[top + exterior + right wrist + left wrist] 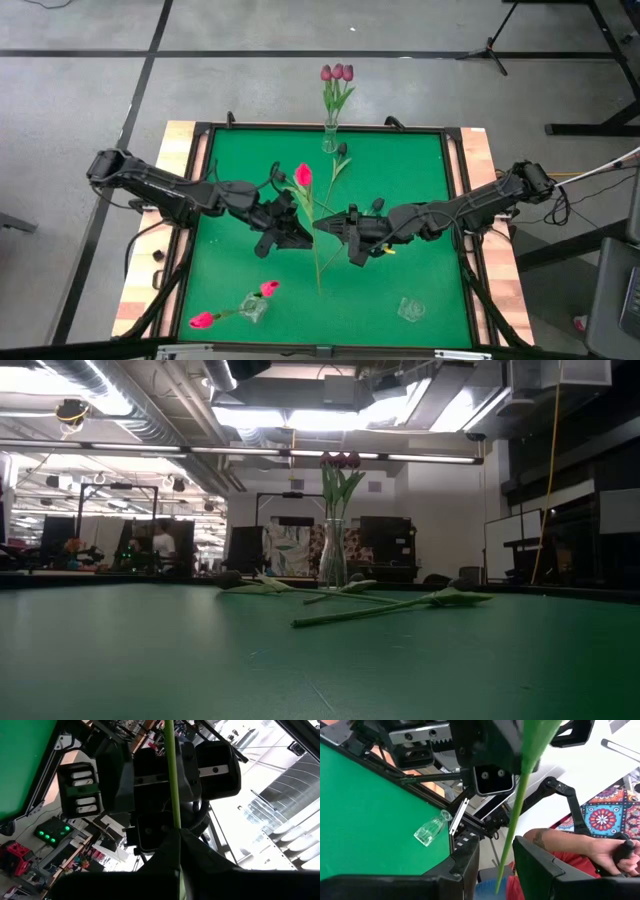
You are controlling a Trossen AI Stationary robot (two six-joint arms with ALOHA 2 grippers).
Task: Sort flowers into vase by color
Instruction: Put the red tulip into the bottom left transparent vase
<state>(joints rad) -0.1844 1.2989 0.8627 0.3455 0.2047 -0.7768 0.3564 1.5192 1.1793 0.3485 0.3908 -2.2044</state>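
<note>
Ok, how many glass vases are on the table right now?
3. Back vase, at the far edge, holds mauve tulips; left vase, near side, has pink tulips; right vase, near side, looks empty.

The table has a green mat (400, 190) inside a dark frame (455, 180), and light wooden boards (145, 270) show along its two sides. Around the table is a grey floor with black lines (240, 52). In the room behind stand a person (163, 546) and a green light (126, 556), and another person's arm (580, 846) holds a dark handle (623, 852) near a patterned cloth (602, 817).
</note>
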